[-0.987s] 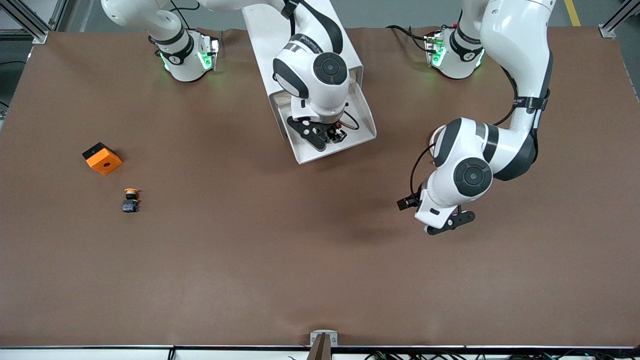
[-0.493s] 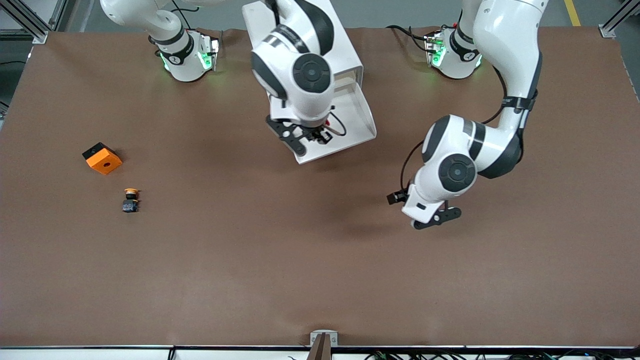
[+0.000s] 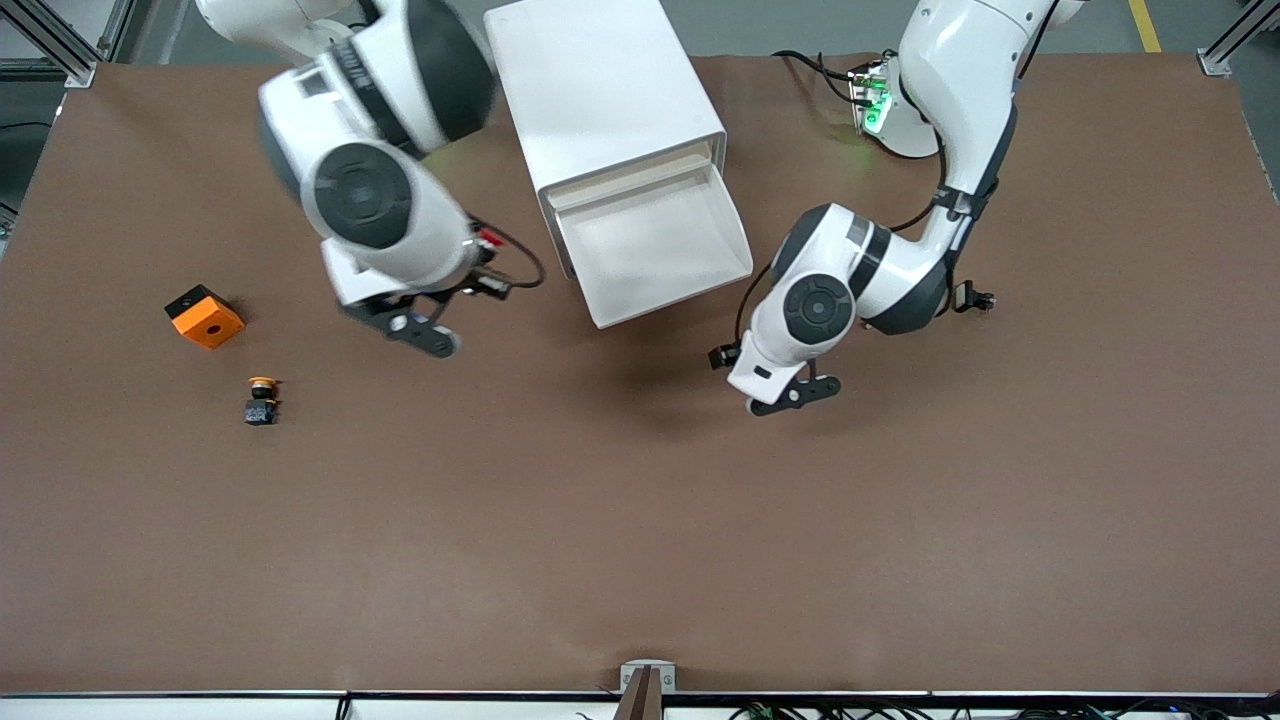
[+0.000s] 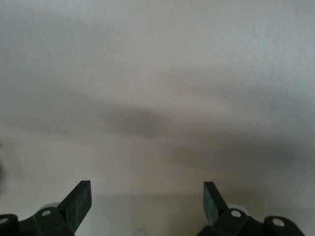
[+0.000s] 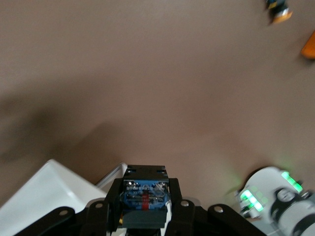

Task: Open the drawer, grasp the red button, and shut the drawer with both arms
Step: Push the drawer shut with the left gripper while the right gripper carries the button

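The drawer stands pulled out of the white cabinet, and its tray shows nothing inside. My right gripper hangs over the bare table beside the cabinet, toward the right arm's end. In the right wrist view the right gripper is shut on the button; only its black-and-blue body with a red stripe shows, the cap is hidden. My left gripper hovers over the table near the drawer's front corner, toward the left arm's end. The left gripper is open, with only blurred table between its fingers.
An orange cube with a hole and a small button with a yellow-orange cap lie toward the right arm's end of the table. Both also show in the right wrist view: the cube and the yellow-capped button.
My right arm rose out of the drawer with the button and swung toward the right arm's end of the table. My left arm moved closer to the drawer's front, still open.
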Tool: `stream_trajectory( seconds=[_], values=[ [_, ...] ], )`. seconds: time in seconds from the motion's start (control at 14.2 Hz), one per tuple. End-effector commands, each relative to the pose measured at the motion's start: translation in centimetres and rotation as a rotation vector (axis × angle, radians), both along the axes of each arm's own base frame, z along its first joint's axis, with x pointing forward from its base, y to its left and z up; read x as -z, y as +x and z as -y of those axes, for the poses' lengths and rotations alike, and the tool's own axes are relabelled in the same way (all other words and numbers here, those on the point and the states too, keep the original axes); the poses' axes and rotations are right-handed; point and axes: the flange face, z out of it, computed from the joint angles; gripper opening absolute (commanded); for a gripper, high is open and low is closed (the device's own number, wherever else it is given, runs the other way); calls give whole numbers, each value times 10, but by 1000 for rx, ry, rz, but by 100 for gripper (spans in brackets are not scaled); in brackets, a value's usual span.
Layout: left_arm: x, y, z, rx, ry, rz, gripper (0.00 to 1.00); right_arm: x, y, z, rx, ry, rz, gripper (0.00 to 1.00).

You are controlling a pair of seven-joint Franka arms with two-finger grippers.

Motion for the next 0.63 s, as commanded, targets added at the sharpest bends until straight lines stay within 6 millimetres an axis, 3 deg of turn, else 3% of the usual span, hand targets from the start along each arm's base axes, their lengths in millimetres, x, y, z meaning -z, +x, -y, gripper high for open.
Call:
stream_trajectory(
  seconds=[0.0,0.28,0.56],
  values=[
    [-6,-22,20,-3,-1,-27,100,4,17,56,-186,-10,-14,25],
    [-4,-50,53,-7,-5,-58,100,33,49,154,-278,71,-1,26],
    [0,-86,84,5,5,-103,100,115,51,241,-349,128,95,29]
  ],
)
